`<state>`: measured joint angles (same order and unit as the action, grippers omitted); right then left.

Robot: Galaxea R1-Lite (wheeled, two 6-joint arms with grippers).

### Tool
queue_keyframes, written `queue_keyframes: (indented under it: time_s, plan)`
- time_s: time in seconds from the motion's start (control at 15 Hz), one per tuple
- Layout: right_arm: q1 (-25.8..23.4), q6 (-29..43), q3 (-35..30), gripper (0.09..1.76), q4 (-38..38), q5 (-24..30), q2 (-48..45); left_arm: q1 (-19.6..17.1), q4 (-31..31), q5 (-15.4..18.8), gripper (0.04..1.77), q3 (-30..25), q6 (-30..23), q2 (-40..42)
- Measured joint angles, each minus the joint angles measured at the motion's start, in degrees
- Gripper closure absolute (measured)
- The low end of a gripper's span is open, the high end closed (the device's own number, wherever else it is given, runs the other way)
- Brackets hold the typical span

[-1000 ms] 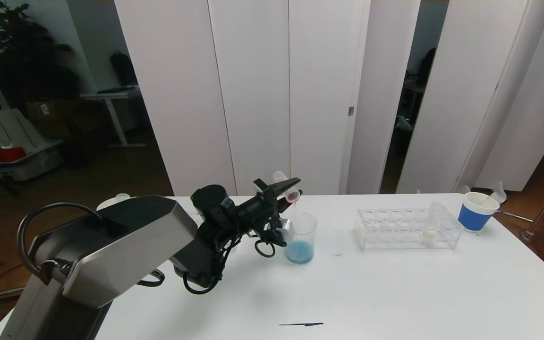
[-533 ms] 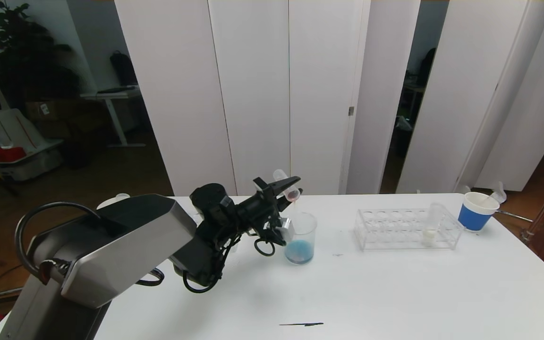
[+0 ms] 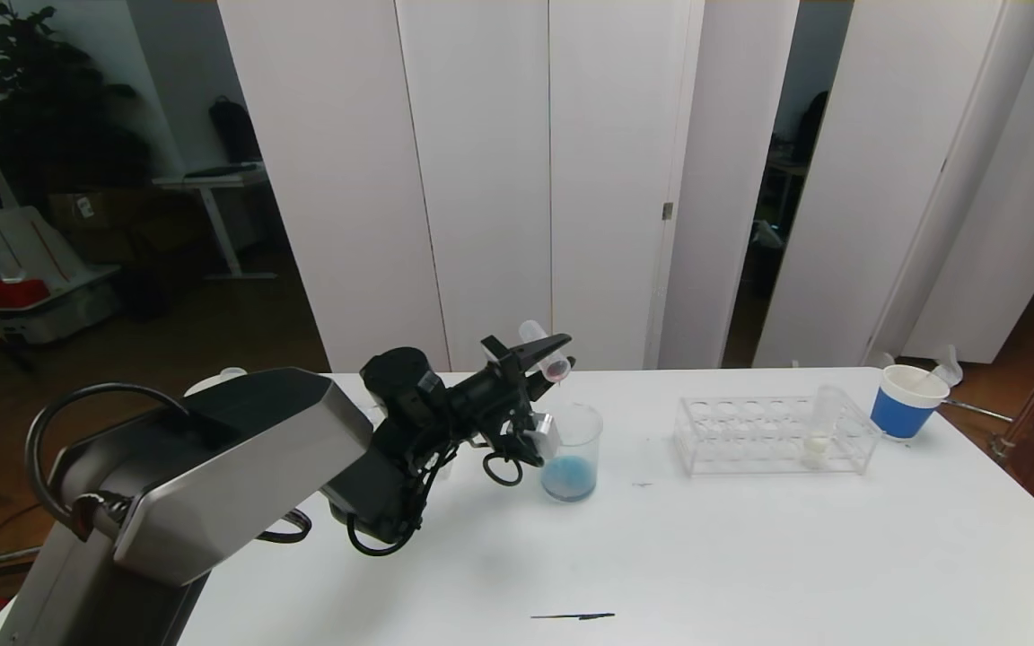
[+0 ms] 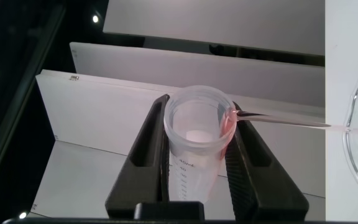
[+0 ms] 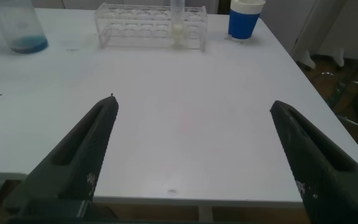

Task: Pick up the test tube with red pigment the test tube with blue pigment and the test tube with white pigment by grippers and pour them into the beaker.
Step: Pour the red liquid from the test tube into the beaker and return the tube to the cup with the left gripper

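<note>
My left gripper (image 3: 546, 352) is shut on the test tube with red pigment (image 3: 538, 345), tipped mouth-down over the beaker (image 3: 573, 429). The beaker holds blue liquid at its bottom. In the left wrist view the tube (image 4: 194, 143) sits between both fingers, and a thin pink stream runs from its lip toward the beaker rim (image 4: 348, 134). The test tube with white pigment (image 3: 819, 437) stands upright in the clear rack (image 3: 741, 437). The test tube with blue pigment is out of view. My right gripper (image 5: 194, 109) hangs open over the table's near edge, holding nothing.
A white paper cup with a blue band (image 3: 906, 401) stands at the table's far right corner, past the rack. A thin dark mark (image 3: 573, 616) lies near the front edge. The right wrist view also shows the beaker (image 5: 18, 25), rack (image 5: 151, 26) and cup (image 5: 244, 18) far off.
The left gripper keeps the tilted tube over the beaker in nearly the same spot. The pink stream below the tube's mouth has thinned.
</note>
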<state>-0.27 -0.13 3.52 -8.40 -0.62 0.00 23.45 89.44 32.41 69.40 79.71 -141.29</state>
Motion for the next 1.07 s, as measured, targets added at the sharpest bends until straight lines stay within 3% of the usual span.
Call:
queue_keyframes:
  time_s: [1.07]
  plan:
    - [0.0, -0.02, 0.0, 0.1, 0.0, 0.0, 0.0, -0.09, -0.02, 0.07, 1.21, 0.0, 0.35, 0.2]
